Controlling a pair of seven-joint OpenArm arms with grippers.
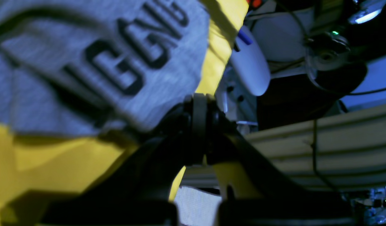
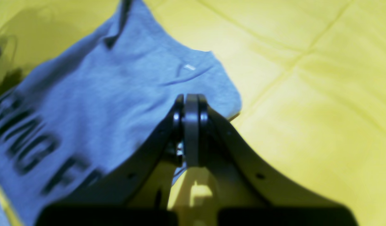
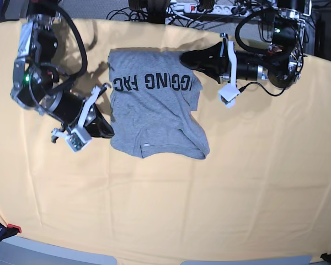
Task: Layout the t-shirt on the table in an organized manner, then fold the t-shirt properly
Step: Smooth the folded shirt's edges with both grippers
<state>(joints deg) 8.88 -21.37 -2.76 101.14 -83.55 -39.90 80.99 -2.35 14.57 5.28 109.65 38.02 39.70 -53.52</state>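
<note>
The grey t-shirt [image 3: 154, 116] lies face up on the pale yellow-orange table [image 3: 237, 193], near the far edge, with its dark lettering upside down in the base view. It is rumpled, with the lower hem curled. My left gripper [image 3: 183, 58] is at the shirt's far right corner; in the left wrist view its jaws [image 1: 199, 100] are shut in the air above the shirt [image 1: 86, 62]. My right gripper [image 3: 110, 132] hovers at the shirt's left edge. In the right wrist view it [image 2: 191, 100] is shut and empty above the grey fabric [image 2: 102, 94], which reaches past the fingertips.
Cables and a power strip [image 3: 198, 8] lie behind the table's far edge. A red clamp [image 3: 11, 227] holds the cloth at the front left corner. Bare yellow cloth [image 2: 305, 94] stretches in front of and to the right of the shirt.
</note>
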